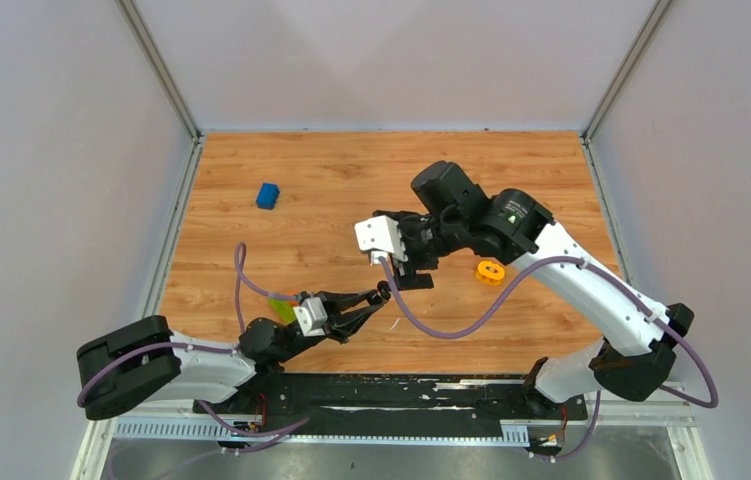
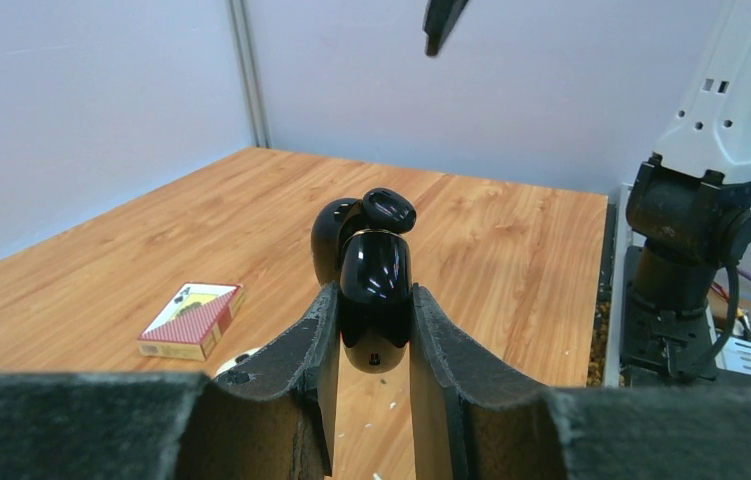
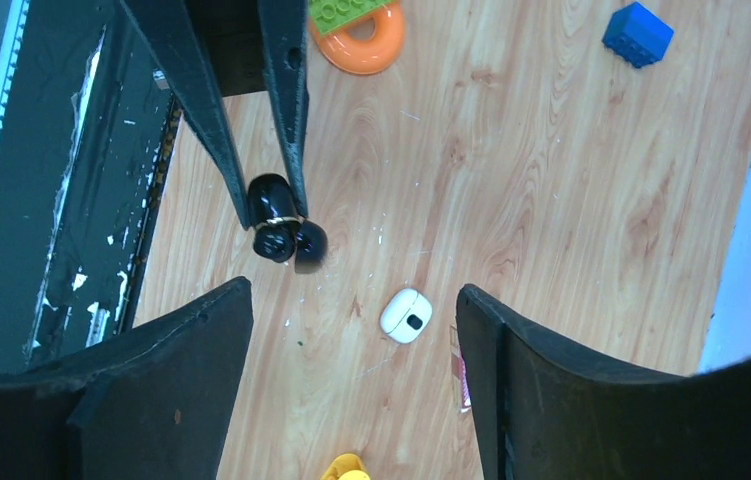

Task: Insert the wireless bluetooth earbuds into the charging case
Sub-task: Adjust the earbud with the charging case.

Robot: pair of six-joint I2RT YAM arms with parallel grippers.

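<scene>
1. My left claw (image 2: 374, 300) is clamped on one earbud (image 2: 389, 210).
2. My right claw (image 3: 353, 292) hangs apart above it, holding nothing.
3. This looks like a handover of that earbud between my claws.

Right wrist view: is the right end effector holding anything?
No, the right end effector has its fingers wide apart with nothing gripped between them; a black earbud is in the left end effector.
</scene>
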